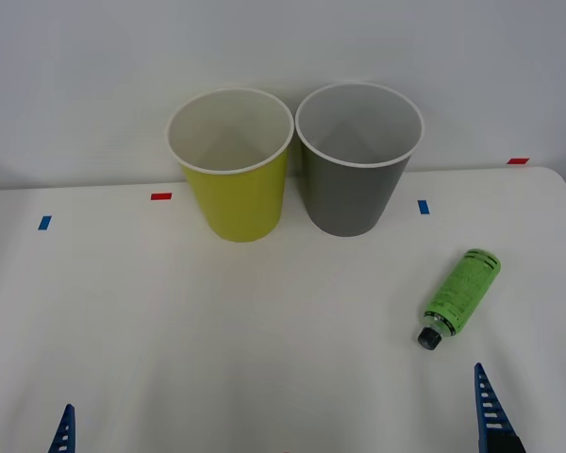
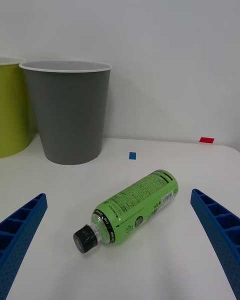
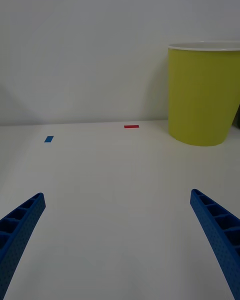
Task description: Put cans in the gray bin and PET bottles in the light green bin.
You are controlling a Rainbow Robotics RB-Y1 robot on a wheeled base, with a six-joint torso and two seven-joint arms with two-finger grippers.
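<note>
The PET bottle [image 1: 462, 293] with a bright green label and black cap lies on its side on the white table, at the right, cap toward me. My right gripper [image 2: 117, 196] is open just short of it, raised near the table's front edge, with the bottle [image 2: 131, 209] lying ahead between its blue fingers [image 1: 491, 415]. The light green bin [image 1: 231, 179] and the gray bin [image 1: 354, 179] stand upright side by side at the back, green on the left. My left gripper [image 3: 117, 200] is open at the front left, holding nothing. Cans are out of view.
Small blue tape marks [image 1: 44, 223] and red tape marks [image 1: 160, 196] are stuck on the table [image 1: 170, 321] near its back edge. A white wall rises behind the bins. Open tabletop lies between the bins and both grippers.
</note>
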